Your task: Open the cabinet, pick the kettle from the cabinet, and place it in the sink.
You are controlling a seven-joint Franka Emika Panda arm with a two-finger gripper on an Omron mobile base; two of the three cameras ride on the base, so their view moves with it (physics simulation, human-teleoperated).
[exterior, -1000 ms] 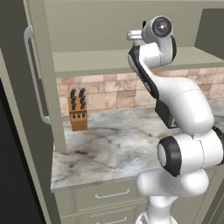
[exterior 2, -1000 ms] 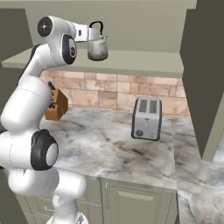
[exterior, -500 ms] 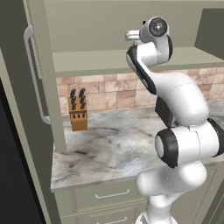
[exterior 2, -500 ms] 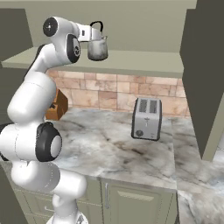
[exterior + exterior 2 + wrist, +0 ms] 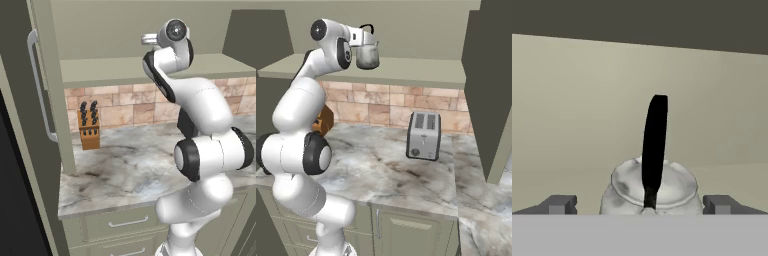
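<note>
The cabinet stands open, its door swung out to the left with a long silver handle. On the shelf sits the kettle, silver-grey, its thin black handle upright. My gripper is raised to shelf height, right at the kettle. In the hand view the kettle lies between my open gripper, with a fingertip on each side and a gap to the kettle's body. The sink is out of view.
A silver toaster stands on the marble counter under the shelf. A wooden knife block is against the tiled wall at the left. The other open cabinet door juts out at the right. Drawers run below the counter.
The arm's elbow has risen and the hand has edged a little closer to the kettle. The kettle has not moved and the fingers stay apart.
</note>
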